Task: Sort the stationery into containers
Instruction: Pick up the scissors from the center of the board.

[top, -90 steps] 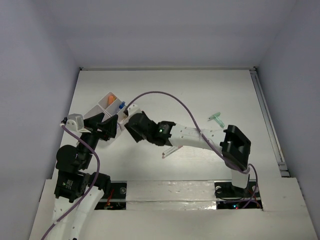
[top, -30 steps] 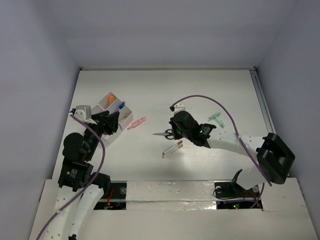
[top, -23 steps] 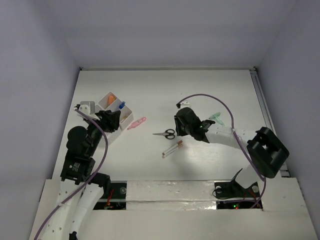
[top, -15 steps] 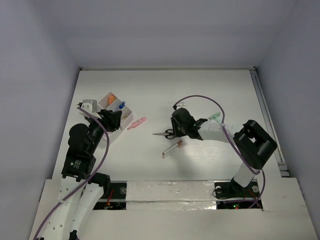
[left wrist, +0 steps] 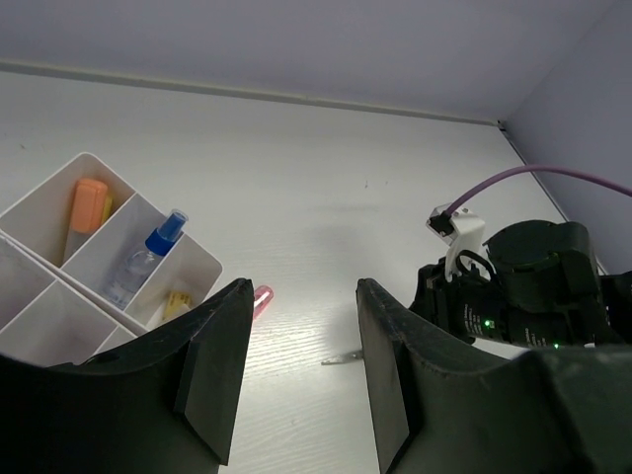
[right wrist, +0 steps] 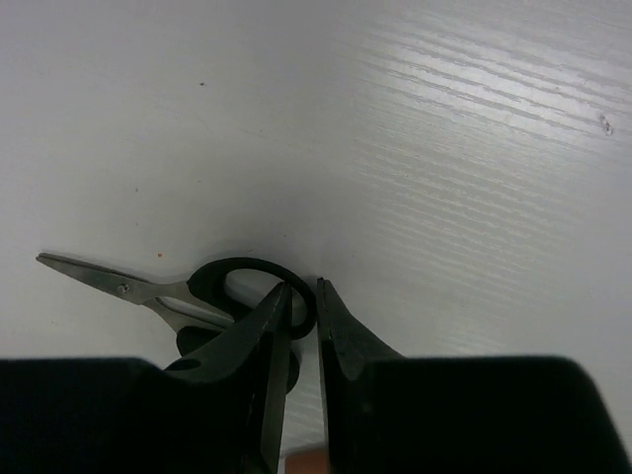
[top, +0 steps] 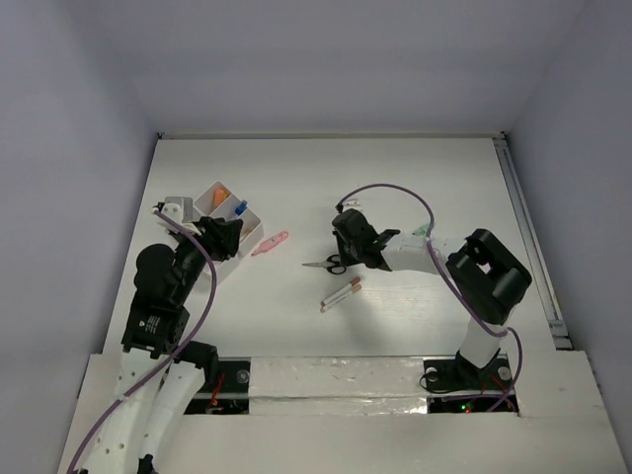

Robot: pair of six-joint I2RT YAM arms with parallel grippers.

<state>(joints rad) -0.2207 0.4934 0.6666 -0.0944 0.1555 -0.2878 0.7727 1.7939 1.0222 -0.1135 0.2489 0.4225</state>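
Observation:
Black-handled scissors (top: 324, 265) lie mid-table, blades pointing left. My right gripper (top: 343, 255) is down on them. In the right wrist view one fingertip sits inside the scissors' (right wrist: 237, 281) handle ring and the other outside, and my right gripper (right wrist: 303, 288) is closing on the ring's band. The white compartment tray (top: 209, 200) stands at the left and holds an orange piece (left wrist: 89, 202), a blue-capped bottle (left wrist: 148, 259) and a yellow block (left wrist: 178, 301). My left gripper (top: 227, 237) hovers open and empty beside the tray (left wrist: 209, 259).
A pink marker (top: 270, 243) lies just right of the tray. Two thin pens (top: 341, 293) lie below the scissors. A green item (top: 425, 232) lies partly behind the right arm. A purple cable arcs over that arm.
My right gripper moved right and down onto the scissors' handle, opened, then narrowed round the ring. The left gripper stayed by the tray, barely shifting.

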